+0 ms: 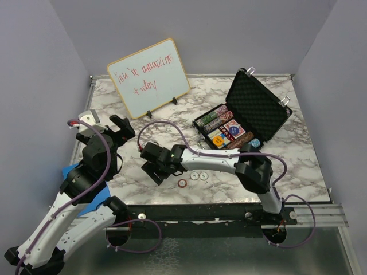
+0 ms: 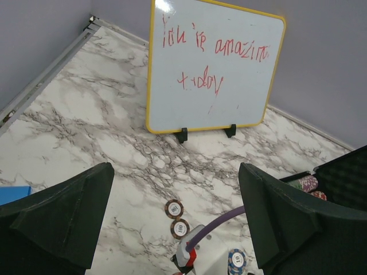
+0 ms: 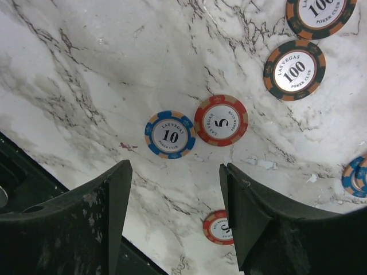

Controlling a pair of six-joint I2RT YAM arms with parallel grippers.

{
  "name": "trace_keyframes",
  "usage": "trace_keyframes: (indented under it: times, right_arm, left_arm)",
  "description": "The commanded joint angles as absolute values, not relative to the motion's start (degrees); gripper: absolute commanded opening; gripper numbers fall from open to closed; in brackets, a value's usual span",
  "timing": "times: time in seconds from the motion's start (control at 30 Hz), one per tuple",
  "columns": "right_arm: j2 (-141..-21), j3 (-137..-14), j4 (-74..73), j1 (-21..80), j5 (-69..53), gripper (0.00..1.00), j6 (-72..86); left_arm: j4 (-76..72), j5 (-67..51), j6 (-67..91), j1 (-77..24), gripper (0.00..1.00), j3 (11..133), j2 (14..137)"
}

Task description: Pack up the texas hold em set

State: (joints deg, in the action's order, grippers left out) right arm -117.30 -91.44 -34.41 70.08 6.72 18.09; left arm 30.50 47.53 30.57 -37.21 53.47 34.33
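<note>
Just ahead of our right gripper (image 3: 175,171), at twelve o'clock off its part-open, empty jaws, we've got the blue 10 chip (image 3: 170,134) beside the red 5 chip (image 3: 221,120), flat on the marble table (image 3: 86,57), briefcase (image 1: 259,106) away at two o'clock.

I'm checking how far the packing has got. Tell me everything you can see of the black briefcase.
The black briefcase lies open at the far right of the marble table, set at an angle. Its lid leans back, lined with dimpled black foam, silver latches on its top edge. The base holds rows of chips, red card decks and an orange disc.
</note>
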Motion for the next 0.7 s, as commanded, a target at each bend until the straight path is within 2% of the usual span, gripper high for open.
trace_keyframes:
  times: [0.0,0.37,0.67]
  right_arm:
    - [-120.1,-93.3,-37.2,70.3,7.2,0.69,21.5]
    - [-127.4,-98.9,-39.8,71.6,5.0,0.6,21.5]
    - [-131.9,-102.4,-42.8,71.6,9.8,0.55,22.2]
  left_arm:
    - [29.8,47.4,29.9,-37.2,0.99,53.8,33.4]
    - [29.7,47.8,29.2,-37.2,0.99,53.1,33.2]
    - [29.6,48.2,28.7,-37.2,0.99,52.8,33.0]
